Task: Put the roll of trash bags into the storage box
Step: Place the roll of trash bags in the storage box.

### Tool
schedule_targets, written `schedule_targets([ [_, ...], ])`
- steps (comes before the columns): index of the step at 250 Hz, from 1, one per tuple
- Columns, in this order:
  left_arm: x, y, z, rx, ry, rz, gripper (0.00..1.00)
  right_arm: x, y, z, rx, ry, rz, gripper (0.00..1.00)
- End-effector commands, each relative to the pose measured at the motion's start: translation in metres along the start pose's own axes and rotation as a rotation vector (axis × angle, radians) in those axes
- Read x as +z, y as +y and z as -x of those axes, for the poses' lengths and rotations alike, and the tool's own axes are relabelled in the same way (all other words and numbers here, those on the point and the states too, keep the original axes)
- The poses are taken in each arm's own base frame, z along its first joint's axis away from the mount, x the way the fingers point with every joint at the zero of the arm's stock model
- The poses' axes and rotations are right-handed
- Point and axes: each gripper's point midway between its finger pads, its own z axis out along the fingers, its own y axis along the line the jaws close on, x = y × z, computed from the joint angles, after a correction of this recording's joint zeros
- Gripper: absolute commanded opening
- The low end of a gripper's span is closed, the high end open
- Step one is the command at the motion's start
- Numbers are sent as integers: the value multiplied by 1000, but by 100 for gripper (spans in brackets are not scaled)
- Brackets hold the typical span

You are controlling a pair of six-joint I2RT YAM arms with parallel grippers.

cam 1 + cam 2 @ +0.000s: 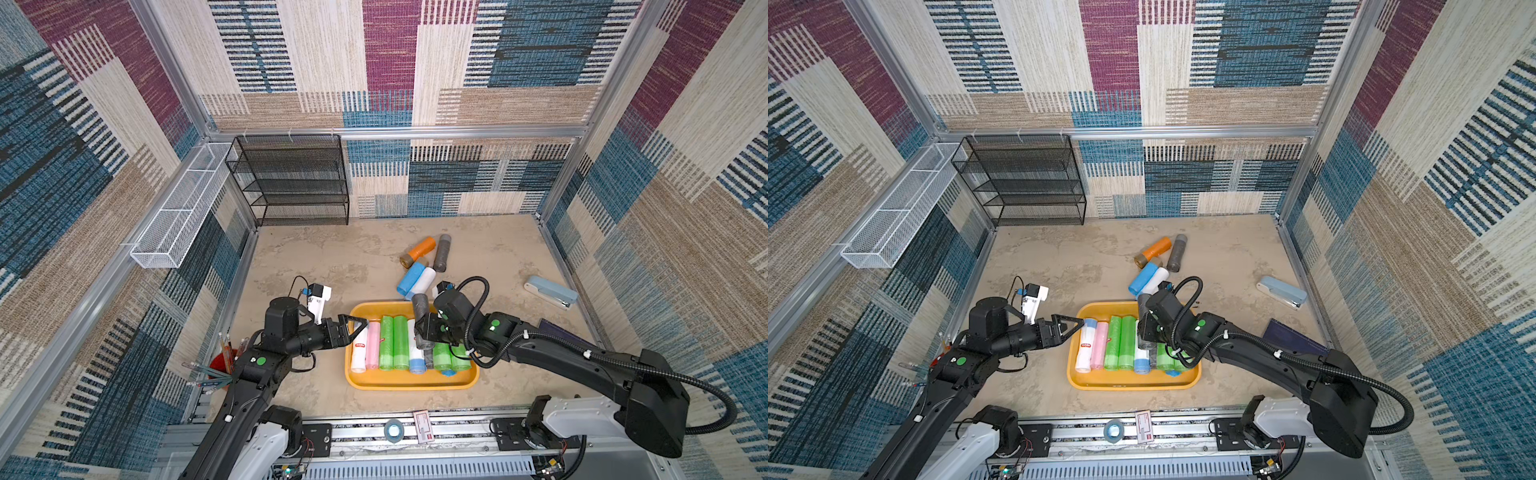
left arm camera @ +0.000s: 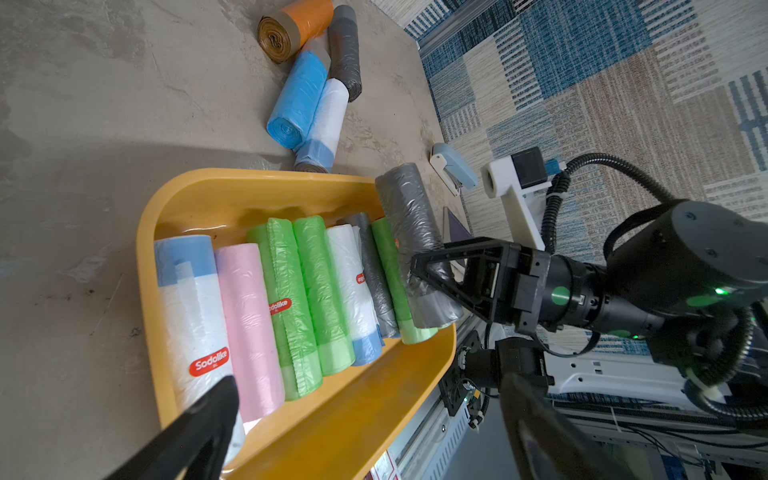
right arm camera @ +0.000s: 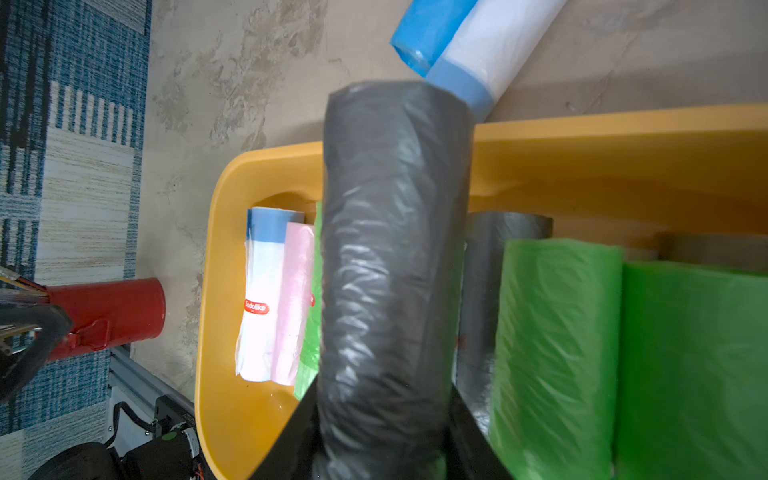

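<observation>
Right tool [image 1: 424, 329] is clamped on the dark grey roll of trash bags [image 1: 420, 305], its two fingers pressing the roll's sides near one end, as the right wrist view shows. This roll hangs tilted over the right half of the storage box [image 1: 411, 384], above the rolls that lie there, and its free end reaches out past the box's far rim. Whether it touches the rolls beneath cannot be told.

Left tool [image 1: 352, 327] stands wide open with nothing between its fingers, over the box's left rim, just beside the white roll with a red label [image 1: 359, 349].

Inside the box a row of rolls lies side by side: that white roll, a pink roll [image 1: 372, 345], two green rolls [image 1: 393, 343], a white roll with a blue end [image 1: 415, 359], then more green ones partly hidden under the right arm.

Beyond the box, on the table [image 1: 332, 257], four loose rolls lie in a cluster: an orange roll [image 1: 420, 249], a grey roll [image 1: 442, 253], a blue roll [image 1: 410, 279] and a white roll [image 1: 424, 280]. A pale blue stapler [image 1: 550, 292] lies well apart to the right.
</observation>
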Motion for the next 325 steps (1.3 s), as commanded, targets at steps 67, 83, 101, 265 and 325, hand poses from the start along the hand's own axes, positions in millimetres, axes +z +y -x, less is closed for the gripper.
schedule_targets([
  [67, 5, -8, -2, 7, 27, -63, 98, 9, -7, -17, -10, -6, -132, 37],
  [83, 5, -8, -1, 7, 26, -64, 98, 9, -9, -19, -11, -3, -137, 37],
  [101, 6, -7, -2, 3, 29, -64, 99, 11, -14, -23, -13, 0, -157, 37],
  [265, 8, -8, -3, -5, 41, -74, 99, 20, -27, -30, -47, 18, -217, 37],
  [325, 8, -7, -3, -5, 40, -69, 98, 25, -30, -34, -62, 34, -235, 38],
])
